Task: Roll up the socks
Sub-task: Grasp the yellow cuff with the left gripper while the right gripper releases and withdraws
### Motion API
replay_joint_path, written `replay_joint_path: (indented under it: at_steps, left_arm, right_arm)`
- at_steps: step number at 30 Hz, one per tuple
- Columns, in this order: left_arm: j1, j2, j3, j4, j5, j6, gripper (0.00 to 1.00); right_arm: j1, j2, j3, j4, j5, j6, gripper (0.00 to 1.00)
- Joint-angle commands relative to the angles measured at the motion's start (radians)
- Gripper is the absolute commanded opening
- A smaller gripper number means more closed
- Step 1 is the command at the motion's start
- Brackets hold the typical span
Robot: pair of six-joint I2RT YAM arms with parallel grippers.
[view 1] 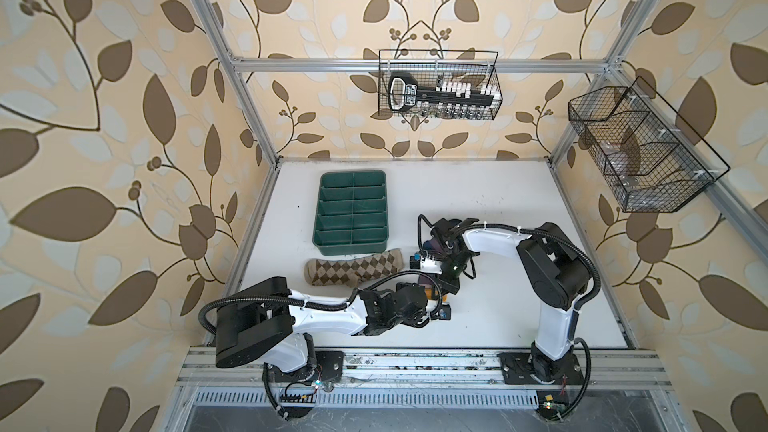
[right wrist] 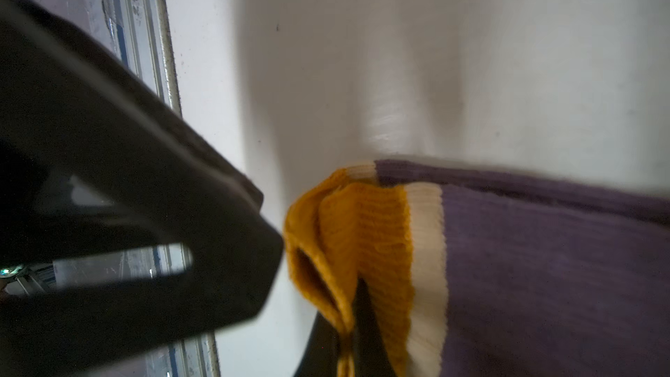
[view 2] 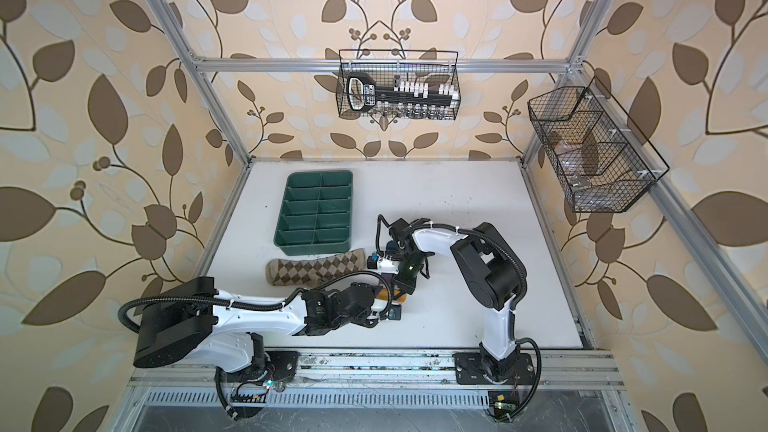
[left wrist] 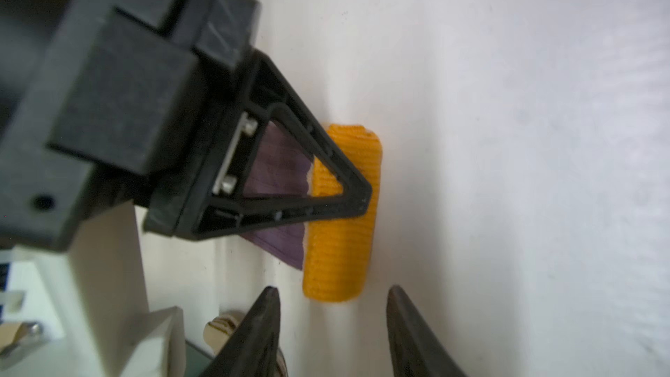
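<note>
The tan argyle sock lies flat on the white table, in front of the green tray. The purple sock lies to its right, mostly hidden under my right arm in both top views; only its orange cuff peeks out. My right gripper is shut on a fold of that orange cuff. My left gripper is open at the cuff's end, which shows between its fingertips. One left finger fills the side of the right wrist view.
A green divided tray stands behind the tan sock. Two wire baskets hang on the back and right frame. Both arms crowd together over the middle of the table.
</note>
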Motion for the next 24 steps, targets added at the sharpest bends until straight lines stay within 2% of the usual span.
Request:
replay_joint_path:
  at_steps: [1, 8, 14, 17, 18, 20, 24]
  left_arm:
    - [0.024, 0.038, 0.04, 0.06, 0.022, -0.04, 0.54]
    - [0.039, 0.106, 0.089, 0.008, 0.062, -0.038, 0.5]
    - [0.045, 0.172, 0.145, -0.055, 0.088, -0.08, 0.24]
    - [0.047, 0.169, 0.147, -0.067, 0.107, -0.098, 0.07]
    - [0.049, 0.165, 0.145, -0.068, 0.113, -0.102, 0.0]
    - [0.053, 0.161, 0.144, -0.076, 0.122, -0.11, 0.0]
    - [0.083, 0.143, 0.155, -0.127, 0.171, -0.12, 0.0]
  right_arm:
    - [0.013, -0.033, -0.016, -0.018, 0.004, -0.033, 0.0]
    - [0.018, -0.039, -0.02, -0.015, 0.006, -0.034, 0.0]
    - [0.022, -0.059, -0.03, -0.001, 0.008, -0.031, 0.0]
    - [0.022, -0.072, -0.04, 0.018, 0.034, -0.022, 0.0]
    - [0.023, -0.079, -0.044, 0.026, 0.046, -0.018, 0.0]
    - [0.02, -0.1, -0.062, 0.066, 0.109, 0.014, 0.0]
    - [0.011, -0.188, -0.109, 0.141, 0.294, 0.067, 0.1]
